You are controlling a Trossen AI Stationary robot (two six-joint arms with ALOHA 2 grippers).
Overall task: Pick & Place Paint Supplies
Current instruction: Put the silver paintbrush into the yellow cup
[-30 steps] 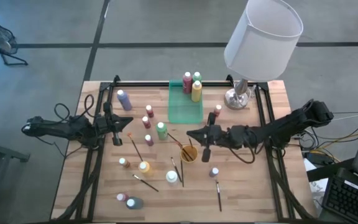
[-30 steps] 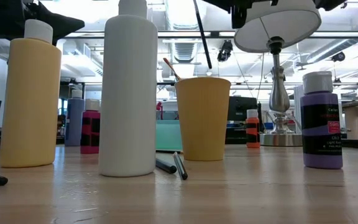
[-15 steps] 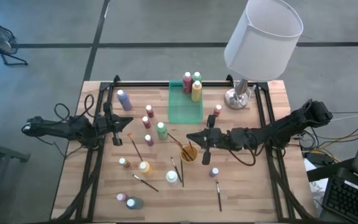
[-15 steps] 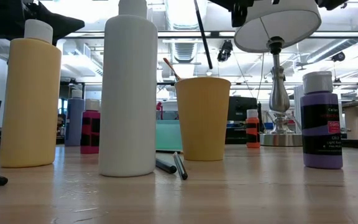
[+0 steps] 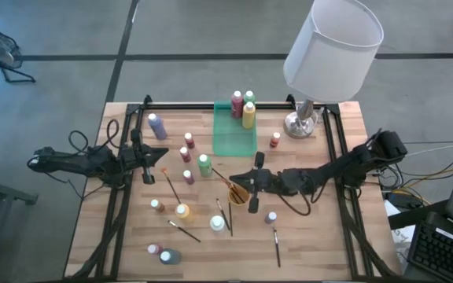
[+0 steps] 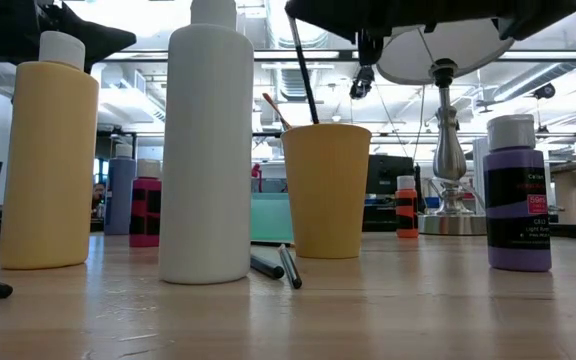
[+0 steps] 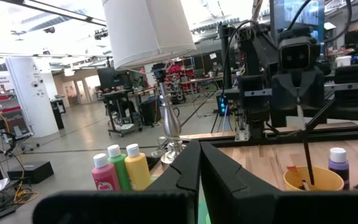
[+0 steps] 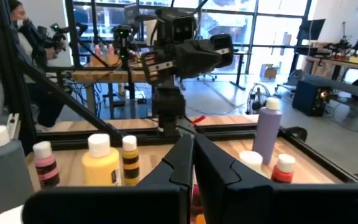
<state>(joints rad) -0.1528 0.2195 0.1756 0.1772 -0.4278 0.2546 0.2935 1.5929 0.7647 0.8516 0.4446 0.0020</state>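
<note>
I am parking my left tool (image 5: 160,161) high at the left edge of the counter (image 5: 321,236), fingers pressed together with nothing between them, because nothing is asking for it right now; it is waiting clear of the scattered bottles. Just beyond it the loose paint supplies are sitting unsorted on the wood: a lavender bottle (image 5: 156,126) near the back, a red bottle (image 5: 189,140), a green bottle (image 5: 204,164), a yellow bottle (image 5: 182,211) and a white bottle (image 5: 217,224) toward the front, with thin loose brushes (image 5: 171,187) lying flat among them. The green tray (image 5: 234,140) at the back centre is already carrying three bottles upright in its far end, so I am reading it as the bottle drop-off, with plenty left to move. The orange-yellow cup (image 5: 238,192) is standing just in front of the tray and is taking the brushes handle-down; one brush end is poking out of it already. My right tool (image 5: 246,185) is reaching in from the right and hovering directly above that cup, fingers closed on a held paintbrush (image 6: 303,75). The brush is hanging nearly upright, slightly tilted, with its lower end dipping behind the rim, so it is lined up to drop in rather than tip the cup. I am judging that letting go is the next thing needed. Farther right, a purple bottle (image 5: 270,217) is waiting toward the front and a small orange bottle (image 5: 275,141) near the lamp (image 5: 333,47).
</note>
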